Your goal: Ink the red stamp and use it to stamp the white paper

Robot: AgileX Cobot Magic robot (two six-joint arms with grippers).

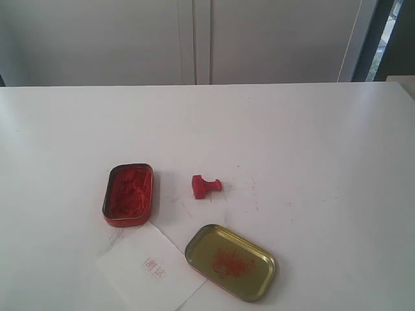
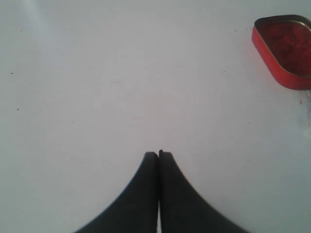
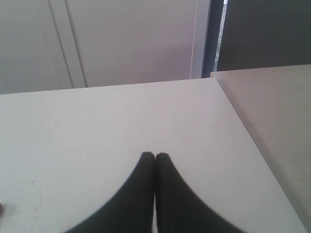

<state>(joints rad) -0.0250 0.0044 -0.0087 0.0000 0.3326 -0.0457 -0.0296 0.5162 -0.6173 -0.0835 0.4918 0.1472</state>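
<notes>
The red stamp (image 1: 205,186) lies on its side on the white table, between the ink tin and the lid. The white paper (image 1: 150,272) lies at the table's front edge and bears a small red square imprint (image 1: 153,266). No arm shows in the exterior view. My left gripper (image 2: 158,153) is shut with nothing in it, over bare table, with the ink tin (image 2: 285,50) off to one side. My right gripper (image 3: 154,155) is shut and empty too, over bare table near a table edge.
The open red tin of ink paste (image 1: 129,194) sits left of the stamp. Its brass-coloured lid (image 1: 230,261), smeared red inside, lies at the front, overlapping the paper's corner. A second, beige surface (image 3: 272,111) adjoins the table beside my right gripper.
</notes>
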